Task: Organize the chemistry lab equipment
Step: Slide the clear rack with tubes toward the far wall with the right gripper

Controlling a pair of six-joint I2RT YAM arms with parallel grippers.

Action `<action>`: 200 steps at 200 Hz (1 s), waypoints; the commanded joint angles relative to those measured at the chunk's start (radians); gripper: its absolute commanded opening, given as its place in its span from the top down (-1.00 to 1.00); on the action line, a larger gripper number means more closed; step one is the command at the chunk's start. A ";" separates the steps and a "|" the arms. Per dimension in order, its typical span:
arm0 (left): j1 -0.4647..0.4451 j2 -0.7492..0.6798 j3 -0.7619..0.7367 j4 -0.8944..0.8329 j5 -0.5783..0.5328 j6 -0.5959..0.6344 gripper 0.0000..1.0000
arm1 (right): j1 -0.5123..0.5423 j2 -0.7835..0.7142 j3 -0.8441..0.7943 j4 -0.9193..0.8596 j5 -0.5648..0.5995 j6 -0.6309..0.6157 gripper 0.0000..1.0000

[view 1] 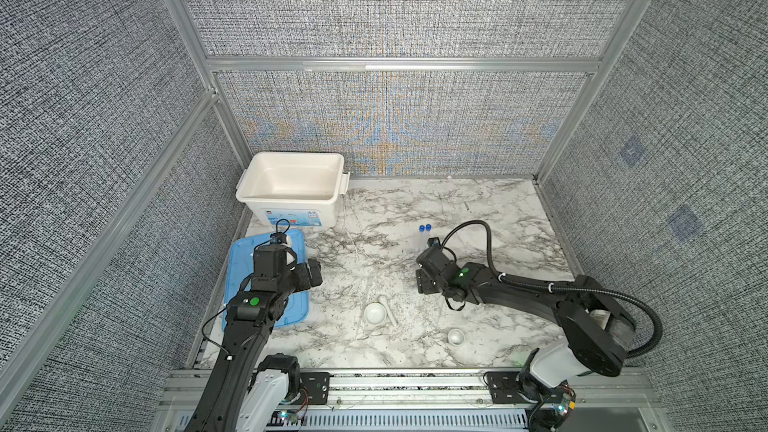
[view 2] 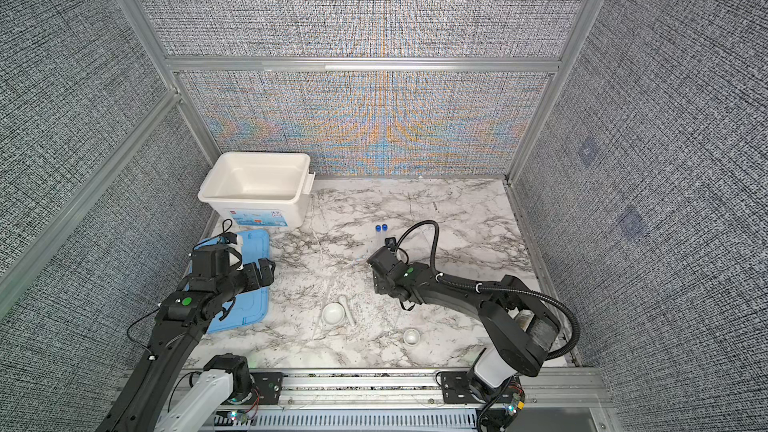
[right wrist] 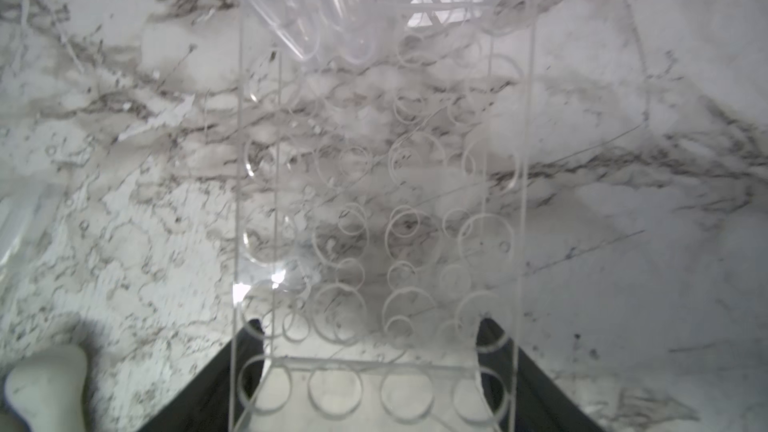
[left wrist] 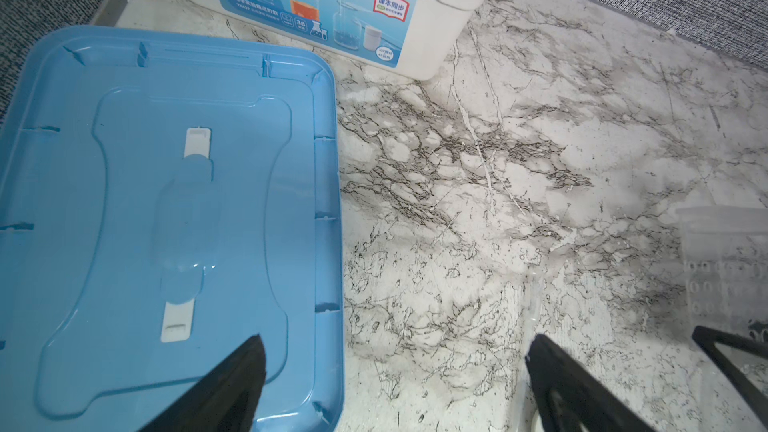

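Note:
A clear tube rack [right wrist: 374, 184] is being carried over the marble between my right gripper's [right wrist: 370, 334] fingers, which hold its two sides. Two clear tubes with blue caps [view 1: 424, 227] stand in its far end. In both top views the right gripper [view 1: 424, 282] hangs over the rack's near end. The white mortar [view 1: 375, 312] with its pestle [view 1: 388, 309] lies nearer the front, and the small white dish [view 1: 456, 336] to its right. My left gripper [view 1: 313, 274] is open and empty over the blue lid's right edge [left wrist: 332, 243]. A thin clear rod [left wrist: 533, 309] lies by one fingertip.
The white tub [view 1: 286, 197] stands open at the back left against the wall. The light-blue lid [view 1: 241, 259] lies flat in front of it, partly under my left arm. Fabric walls close in three sides, and a metal rail runs along the front.

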 commanded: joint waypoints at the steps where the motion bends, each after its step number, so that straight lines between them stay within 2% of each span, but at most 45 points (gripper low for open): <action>1: 0.001 -0.005 -0.002 -0.004 -0.007 0.002 -0.98 | -0.077 -0.007 0.018 0.028 -0.027 -0.080 -0.48; 32: 0.001 -0.003 -0.003 -0.003 -0.007 0.002 -0.97 | -0.201 0.018 0.056 0.047 -0.044 -0.148 -0.48; 71: 0.002 -0.002 -0.001 -0.002 -0.002 0.003 -0.98 | -0.305 0.108 0.145 0.069 -0.050 -0.198 -0.48; 157: 0.001 0.005 -0.001 0.006 0.011 0.004 -0.98 | -0.476 0.325 0.354 0.133 -0.096 -0.252 -0.48; 200: 0.001 0.011 -0.002 0.008 0.020 0.003 -0.98 | -0.537 0.446 0.492 0.096 -0.107 -0.280 -0.48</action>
